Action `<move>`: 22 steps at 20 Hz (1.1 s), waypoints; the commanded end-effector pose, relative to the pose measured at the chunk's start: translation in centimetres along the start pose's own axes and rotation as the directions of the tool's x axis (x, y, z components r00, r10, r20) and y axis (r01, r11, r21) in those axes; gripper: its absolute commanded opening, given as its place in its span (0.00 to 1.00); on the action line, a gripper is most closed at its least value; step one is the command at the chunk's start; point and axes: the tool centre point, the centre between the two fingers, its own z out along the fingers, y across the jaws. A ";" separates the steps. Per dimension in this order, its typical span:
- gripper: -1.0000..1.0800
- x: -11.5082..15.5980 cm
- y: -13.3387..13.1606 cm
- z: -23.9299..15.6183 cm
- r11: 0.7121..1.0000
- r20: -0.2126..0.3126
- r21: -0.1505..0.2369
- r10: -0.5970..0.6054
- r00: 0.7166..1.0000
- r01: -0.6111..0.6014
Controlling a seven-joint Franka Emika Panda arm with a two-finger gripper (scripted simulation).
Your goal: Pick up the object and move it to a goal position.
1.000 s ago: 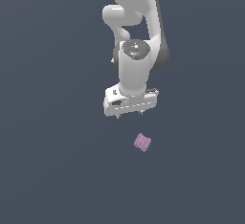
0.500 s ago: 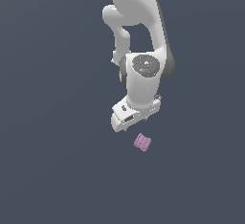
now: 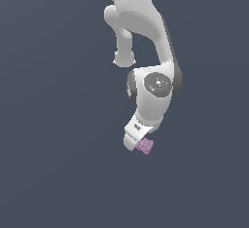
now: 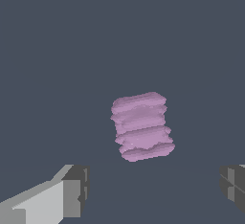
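The object [image 3: 145, 146] is a small pink-purple ribbed spool lying on the dark grey floor. In the exterior view my white gripper [image 3: 135, 142] is low and right beside it, on the exterior view's left, and partly covers it. In the wrist view the object [image 4: 142, 126] lies just ahead of the gap between my fingers. One finger [image 4: 72, 189] and the other finger [image 4: 234, 182] stand wide apart, so the gripper [image 4: 153, 187] is open and empty. Neither finger touches the object.
The floor [image 3: 58, 173] is a plain dark grey surface all around. My white arm [image 3: 146, 22] rises above the gripper toward the top of the exterior view. No other objects or goal marker show.
The arm has come down and the wrist has turned. The gripper has dropped from above the object to right beside it. The object has not moved.
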 end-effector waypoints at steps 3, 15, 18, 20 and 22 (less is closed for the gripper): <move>0.96 1.1 0.1 1.0 0.995 -0.001 0.004 -0.098 0.995 0.098; 0.96 2.1 0.1 2.0 0.983 -0.003 0.009 -0.185 0.983 0.185; 0.96 2.1 0.1 2.4 0.983 -0.003 0.009 -0.185 0.983 0.185; 0.96 2.1 0.1 3.1 0.983 -0.003 0.009 -0.186 0.983 0.186; 0.96 2.1 0.0 4.1 0.982 -0.003 0.009 -0.187 0.982 0.187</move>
